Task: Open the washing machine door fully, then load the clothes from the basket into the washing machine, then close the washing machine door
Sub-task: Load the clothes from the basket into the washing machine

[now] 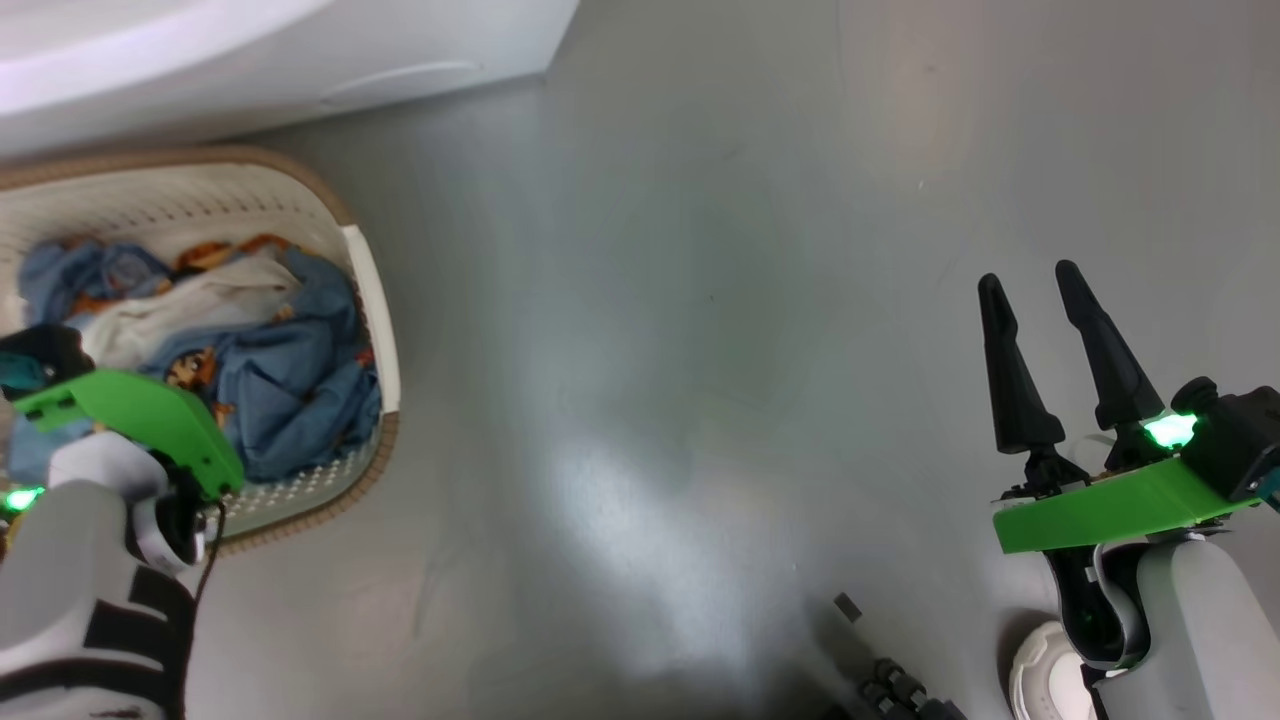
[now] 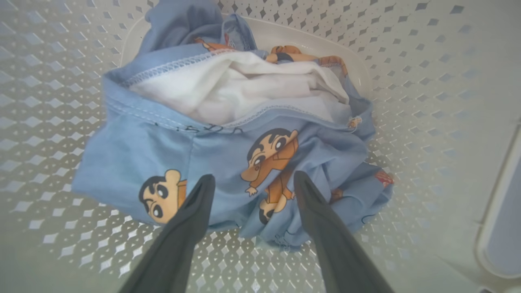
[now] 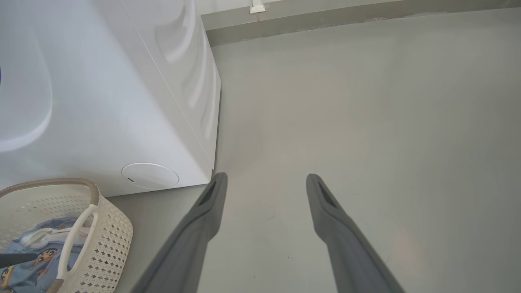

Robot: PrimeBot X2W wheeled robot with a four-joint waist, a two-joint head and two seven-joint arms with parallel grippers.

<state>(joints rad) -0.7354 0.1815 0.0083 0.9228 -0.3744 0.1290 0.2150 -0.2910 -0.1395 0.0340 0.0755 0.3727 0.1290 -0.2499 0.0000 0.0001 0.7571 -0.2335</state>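
Loading step barely started, by the look of it. Clothes (image 2: pixel 244 134) all piled in basket (image 1: pixel 370 290), parked on floor just beside washer (image 3: pixel 101 101) front. Left gripper (image 2: pixel 253 178) spread wide over bundle, nothing grabbed yet. Right gripper (image 1: pixel 1028 275) spread too, empty, held over bare floor. Door status can't be told.

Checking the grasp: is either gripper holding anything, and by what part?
Nothing. The left gripper hangs open over the light blue cartoon-print clothes in the cream perforated plastic basket; the right gripper is open too.
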